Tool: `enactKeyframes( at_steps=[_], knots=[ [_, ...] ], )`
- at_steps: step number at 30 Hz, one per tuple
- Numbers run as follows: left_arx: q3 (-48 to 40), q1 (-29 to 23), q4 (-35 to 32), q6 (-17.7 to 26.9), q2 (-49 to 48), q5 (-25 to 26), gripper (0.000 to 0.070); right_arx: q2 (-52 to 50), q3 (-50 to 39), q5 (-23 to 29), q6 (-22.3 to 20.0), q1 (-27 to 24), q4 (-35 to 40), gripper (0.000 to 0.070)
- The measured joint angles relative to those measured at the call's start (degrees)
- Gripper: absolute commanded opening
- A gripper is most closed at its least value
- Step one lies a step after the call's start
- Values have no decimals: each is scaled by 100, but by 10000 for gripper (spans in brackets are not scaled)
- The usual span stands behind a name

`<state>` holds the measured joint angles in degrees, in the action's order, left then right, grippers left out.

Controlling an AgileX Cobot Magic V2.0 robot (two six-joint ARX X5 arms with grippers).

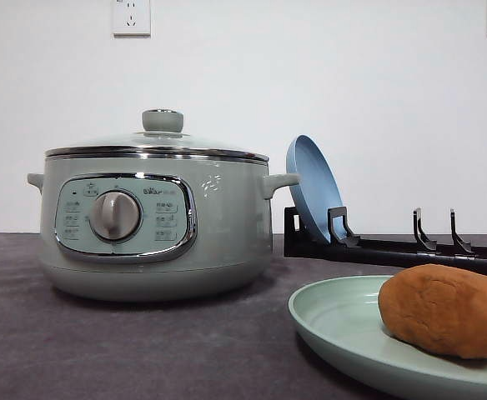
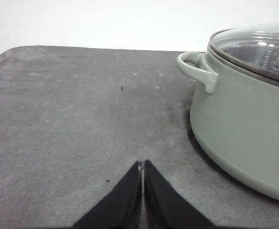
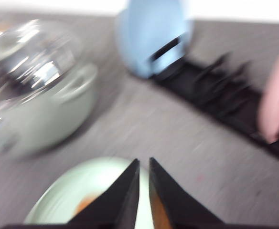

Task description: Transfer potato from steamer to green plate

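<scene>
One smooth orange-brown oval potato [image 1: 448, 310] sits on the wide pale mint-green plate [image 1: 335, 321], beside the lidded sage-green steamer pot [image 1: 156, 221]. Left gripper [image 2: 143, 164] is pressed closed, empty, over the grey tabletop [image 2: 68, 119]; right gripper [image 3: 143, 163] nearly closed above the plate.

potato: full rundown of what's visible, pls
The potato is a smooth, matte orange-brown oval lump lying on its side on the green plate, toward the plate's right part, its underside resting on the plate surface. In the front view its right end is cut off by the picture edge. Nothing grips it. In the blurred right wrist view, orange patches of it show behind the right gripper fingers, which hang above it, close together.
</scene>
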<state>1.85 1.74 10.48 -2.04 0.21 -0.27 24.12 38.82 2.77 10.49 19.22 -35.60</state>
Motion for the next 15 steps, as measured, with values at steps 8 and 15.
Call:
enactKeyframes(
  at_steps=[8,15],
  knots=[
    [0,0,0,0,0,0,0,-1194,-2360,-276,-18,-1397,2711,25],
    [0,0,0,0,0,0,0,-1976,-3460,-407,-21,-1845,3037,24]
  ],
)
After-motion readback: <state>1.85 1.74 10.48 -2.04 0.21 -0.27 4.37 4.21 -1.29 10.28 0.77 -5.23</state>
